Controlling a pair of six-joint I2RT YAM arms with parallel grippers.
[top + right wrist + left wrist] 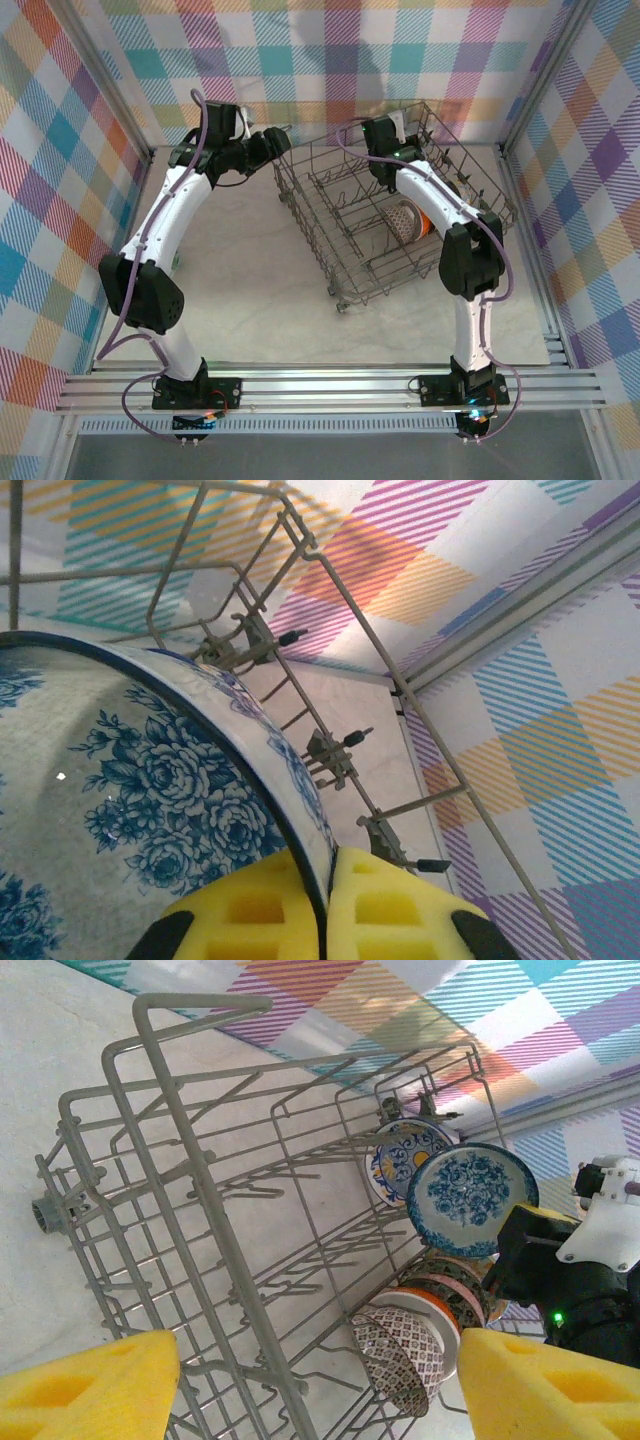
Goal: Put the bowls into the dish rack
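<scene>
I am looking down at the pale tabletop (250, 290), which is carrying the grey wire dish rack (300, 205), set at an angle toward the far right side. The right arm (440, 200) is reaching over the rack's near wall into the basket. The left arm (175, 205) is arching up along the left and ending just outside the rack's far left corner.

Inside the rack I am seeing at least six bowls bunched along the right-hand rows. The blue rose bowl (468, 1200) is standing on edge, just beside a yellow-and-blue bowl (400, 1155) that is leaning behind it. I cannot tell whether the blue one is resting on the tines. Nearer the left wrist camera, an orange-banded bowl (450, 1295) and a grey mosaic bowl (400, 1355) are sitting tipped on their sides, touching each other.

The right pincer (325, 900) is clenching the rim of the blue rose bowl, one yellow pad on each face. The left pincer (318, 1380) is hanging released, its yellow fingers spread wide with nothing between them.
</scene>
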